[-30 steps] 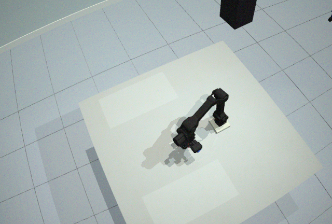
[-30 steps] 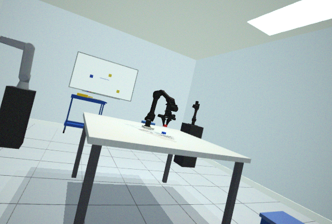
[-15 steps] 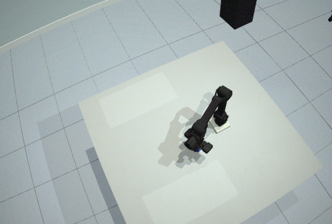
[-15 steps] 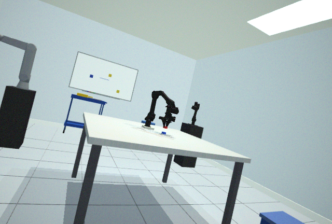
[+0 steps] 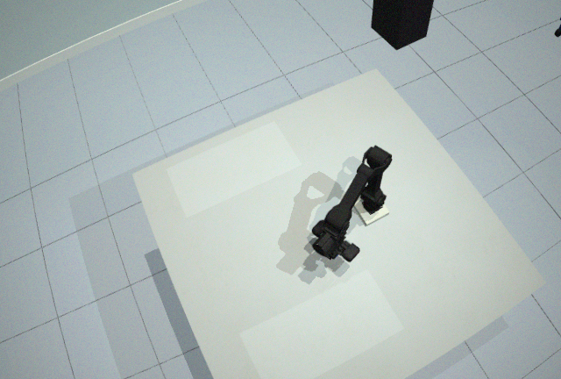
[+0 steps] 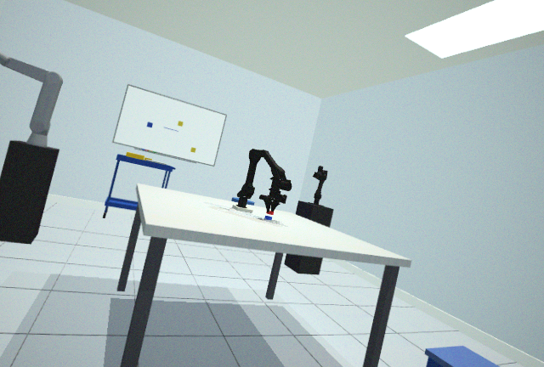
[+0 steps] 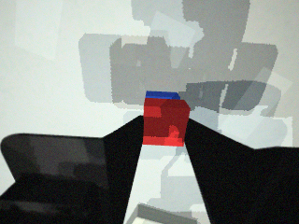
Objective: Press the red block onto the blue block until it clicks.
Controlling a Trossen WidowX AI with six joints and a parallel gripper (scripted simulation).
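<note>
The red block (image 6: 270, 212) (image 7: 164, 121) is held between the fingertips of my gripper (image 6: 269, 211) (image 7: 163, 121), which is shut on it and points down. The blue block (image 6: 268, 217) (image 7: 161, 95) sits on the white table (image 5: 430, 252) (image 6: 197, 217) just below the red block. In the wrist view only a strip of blue shows past the red block's far edge; the red block hides the rest. Whether the two blocks touch is too small to tell. In the top view the arm hides both blocks.
The arm's pale base plate (image 5: 375, 218) (image 6: 242, 208) is on the table near the blocks. Two paler rectangles mark the table top in the top view. Black pedestals (image 5: 403, 3) (image 6: 26, 191), a blue cart (image 6: 144, 161) and a whiteboard (image 6: 197, 130) stand beyond the table.
</note>
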